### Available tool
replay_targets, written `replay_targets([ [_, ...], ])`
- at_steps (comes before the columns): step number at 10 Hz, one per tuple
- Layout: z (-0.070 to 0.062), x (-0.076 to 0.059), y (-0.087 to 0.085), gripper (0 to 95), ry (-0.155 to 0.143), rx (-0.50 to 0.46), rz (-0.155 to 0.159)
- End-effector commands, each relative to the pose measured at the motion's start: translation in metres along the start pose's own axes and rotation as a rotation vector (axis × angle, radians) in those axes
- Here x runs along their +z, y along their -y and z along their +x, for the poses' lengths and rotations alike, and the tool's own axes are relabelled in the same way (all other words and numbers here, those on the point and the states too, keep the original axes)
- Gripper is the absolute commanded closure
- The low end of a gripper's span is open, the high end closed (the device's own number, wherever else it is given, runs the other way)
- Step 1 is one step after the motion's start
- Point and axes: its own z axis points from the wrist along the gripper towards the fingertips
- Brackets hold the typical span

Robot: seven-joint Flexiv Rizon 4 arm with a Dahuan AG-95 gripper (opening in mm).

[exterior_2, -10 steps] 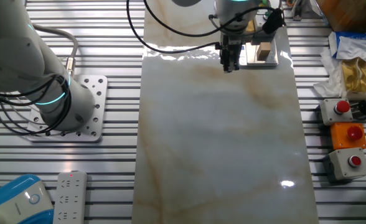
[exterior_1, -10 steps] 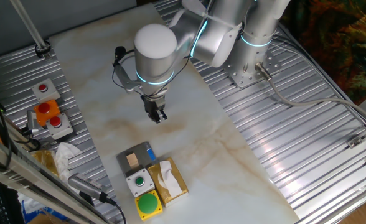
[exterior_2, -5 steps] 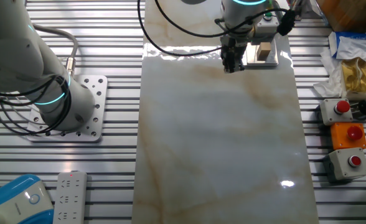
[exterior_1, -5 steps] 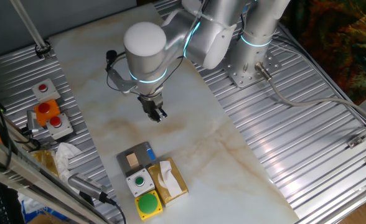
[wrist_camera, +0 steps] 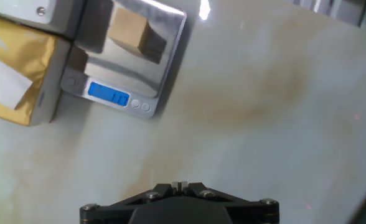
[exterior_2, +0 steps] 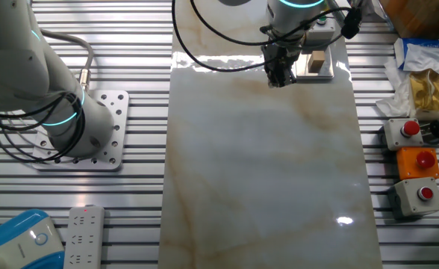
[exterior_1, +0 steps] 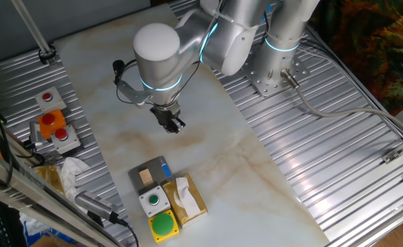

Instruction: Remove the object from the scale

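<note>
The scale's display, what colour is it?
Bright blue. The display on the scale shows best in the hand view, at the edge nearest the camera.

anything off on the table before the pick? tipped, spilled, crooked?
Nothing stands out. The wooden cube sits flat on the scale, whose blue display is lit. The tissue box and green button box sit tight beside the scale. The gripper hangs above bare marble, apart from them.

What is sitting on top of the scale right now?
A small wooden cube rests on the scale, above its lit blue display. Nothing else is on the platform. The gripper hangs over bare table, apart from both. The cube's underside is hidden.
</note>
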Motion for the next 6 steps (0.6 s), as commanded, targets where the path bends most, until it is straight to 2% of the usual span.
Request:
replay_targets([
  [1, 0.0, -0.0004, -0.0003, 95.0, 0.0, 0.003, 0.002],
  [4, -0.0001, -0.0014, -0.0009, 95.0, 0.002, 0.011, 0.004],
  [6, -0.004, -0.0078, -0.0048, 95.0, -0.001, 0.031, 0.003],
])
